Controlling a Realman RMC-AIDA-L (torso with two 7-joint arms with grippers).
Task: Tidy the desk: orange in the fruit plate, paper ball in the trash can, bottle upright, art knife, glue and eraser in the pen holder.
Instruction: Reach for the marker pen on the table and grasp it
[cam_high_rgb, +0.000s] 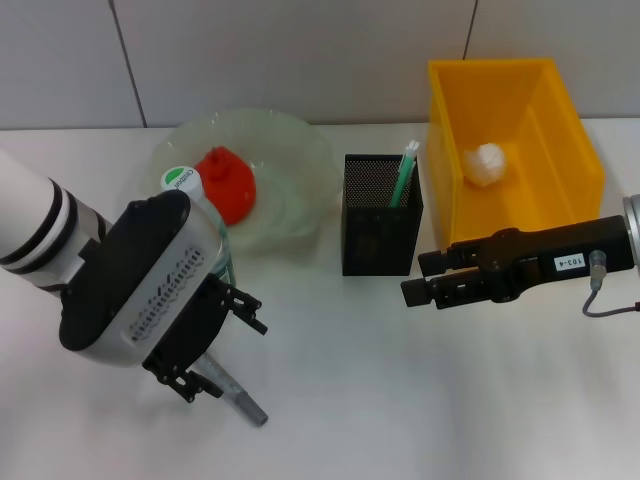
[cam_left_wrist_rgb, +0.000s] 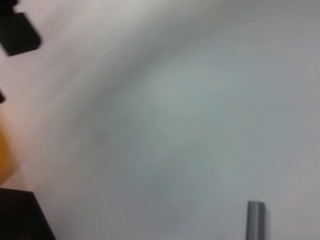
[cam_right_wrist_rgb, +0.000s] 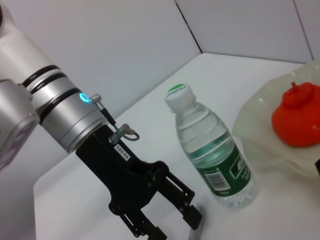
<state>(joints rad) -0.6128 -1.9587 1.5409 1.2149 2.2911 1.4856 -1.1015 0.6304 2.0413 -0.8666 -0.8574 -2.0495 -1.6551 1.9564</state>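
A grey art knife (cam_high_rgb: 242, 397) lies on the white table at the front left; its end also shows in the left wrist view (cam_left_wrist_rgb: 255, 220). My left gripper (cam_high_rgb: 215, 358) hangs low over the knife's far part, open, one finger on each side; it also shows in the right wrist view (cam_right_wrist_rgb: 172, 225). The bottle (cam_right_wrist_rgb: 210, 155) stands upright with a white cap (cam_high_rgb: 181, 179), just behind my left arm. The orange (cam_high_rgb: 228, 183) lies in the pale green plate (cam_high_rgb: 300, 150). The paper ball (cam_high_rgb: 488, 165) lies in the yellow bin (cam_high_rgb: 560, 130). A green and white glue stick (cam_high_rgb: 404, 172) stands in the black mesh pen holder (cam_high_rgb: 382, 225). My right gripper (cam_high_rgb: 418, 277) is open and empty beside the holder. No eraser is in view.
The plate, pen holder and bin stand in a row along the back of the table. A grey wall rises behind them. The white table surface (cam_high_rgb: 400, 400) spreads in front of the holder and under my right arm.
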